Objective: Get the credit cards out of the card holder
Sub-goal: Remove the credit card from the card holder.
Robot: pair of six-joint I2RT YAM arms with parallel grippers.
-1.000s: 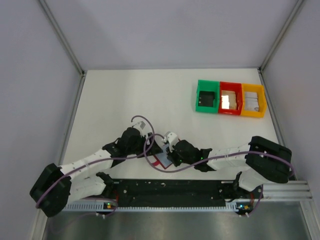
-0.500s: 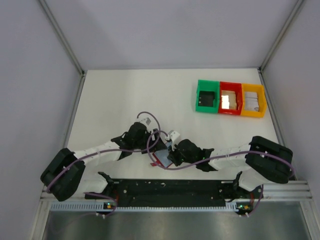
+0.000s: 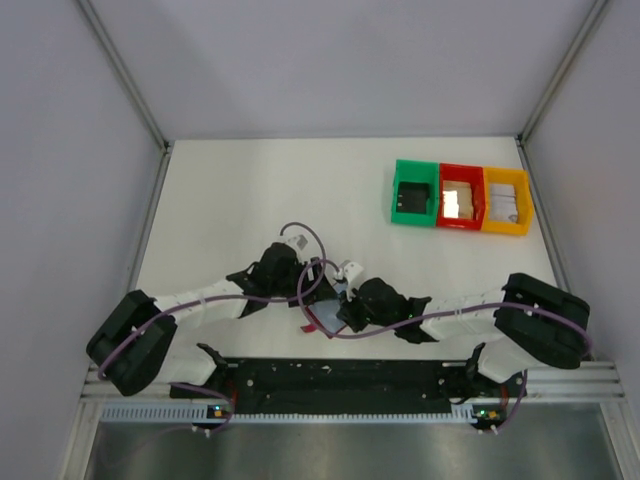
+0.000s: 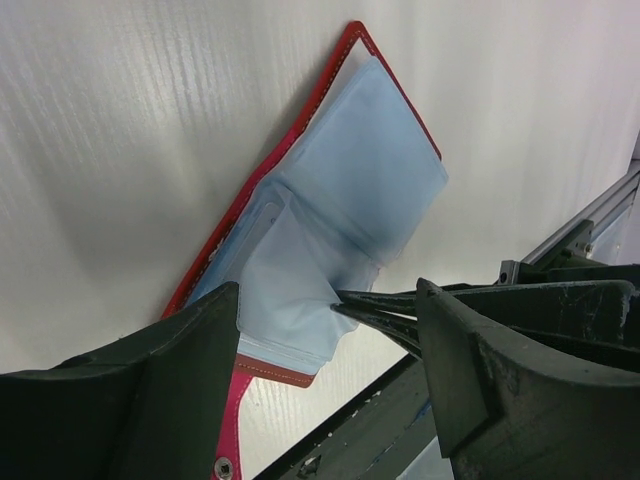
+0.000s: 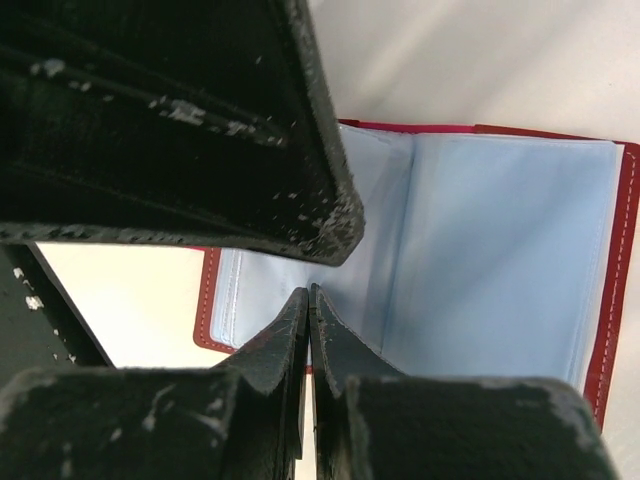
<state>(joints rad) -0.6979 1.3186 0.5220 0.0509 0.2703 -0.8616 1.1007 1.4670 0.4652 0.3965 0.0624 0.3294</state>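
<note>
- The card holder (image 4: 365,165) lay open on the table (image 3: 250,200) near its six o'clock edge, with the pale blue lining up.
- Left gripper (image 4: 328,287) hovered over it, jaws apart.
- Right gripper (image 5: 308,292) — reaching in from three o'clock — was clamped on a lifted inner leaf (image 4: 290,285).

The card holder (image 4: 350,170) shows smooth, pale translucent plastic sleeves.

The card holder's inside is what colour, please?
Pale blue inside the card holder, red-bordered; clearest in right wrist view.
</note>
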